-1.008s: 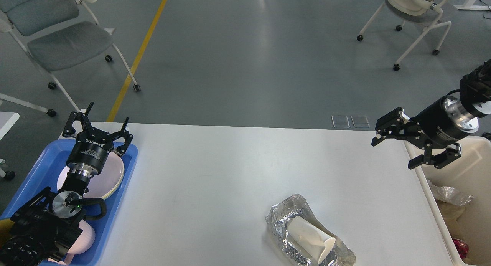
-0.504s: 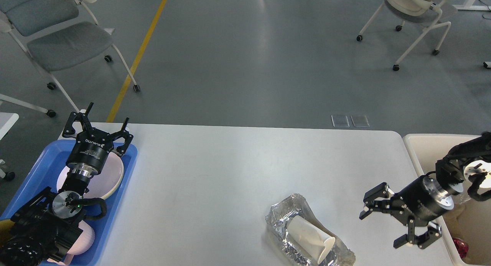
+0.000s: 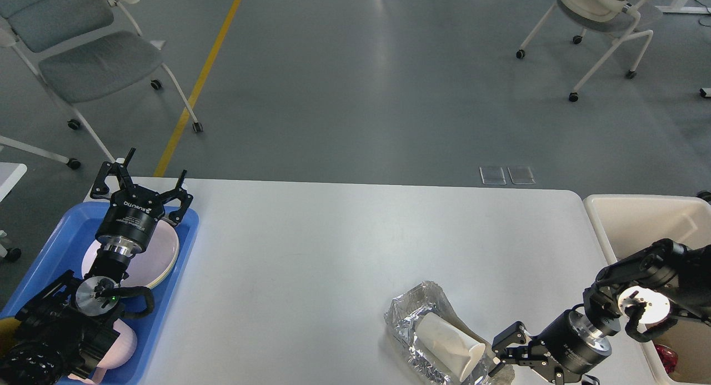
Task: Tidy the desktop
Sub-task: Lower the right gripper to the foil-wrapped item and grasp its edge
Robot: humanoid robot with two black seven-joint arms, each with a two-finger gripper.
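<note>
The white desktop spans the middle of the head view. Near its front edge a white paper cup lies on its side on a crumpled silver foil bag. Low at the front right, my right gripper stands open, its fingers right beside the cup's open mouth and the bag's right end; its lower finger is cut off by the frame edge. Over the far end of the blue tray, above a white plate, my left gripper is open and holds nothing.
A cream bin stands at the desktop's right end with a clear bag and something red inside. The blue tray also holds a pink bowl. Wheeled chairs stand on the grey floor beyond.
My right arm has swung down and left from above the bin to the front of the desktop, its open gripper now beside the cup. The left arm has not moved.
</note>
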